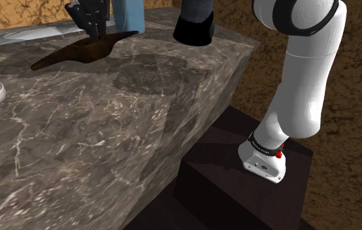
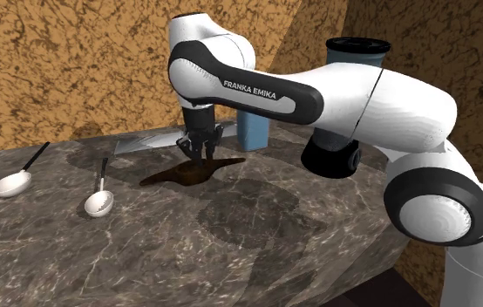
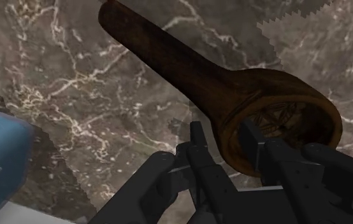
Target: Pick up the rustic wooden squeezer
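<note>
Squeezer (image 1: 75, 52) (image 2: 183, 173) (image 3: 188, 70), dark wood: laid flat on the marbled surface (image 1: 108, 131), near a blue container (image 2: 253, 131). Its bowl rim is clasped between the fingers of the black pincer (image 1: 95, 29) (image 2: 200, 153) (image 3: 225, 130) (handle left free). Two white spoons (image 2: 98, 202) (image 2: 11, 184) are laid well apart from it.

The shoulder camera sat close beside the stand (image 1: 229, 189), which lay at 4 o'clock in its frame. It looked down over the marble counter (image 1: 75, 150) toward 11 o'clock. The second exterior camera stood farther back and lower, facing much the same way, with the arm (image 2: 344, 96) entering from 3 o'clock. The wrist camera hung close above the wooden squeezer (image 3: 232, 95), looking along the gripper (image 3: 223, 130). All three views shared that patch of counter.
</note>
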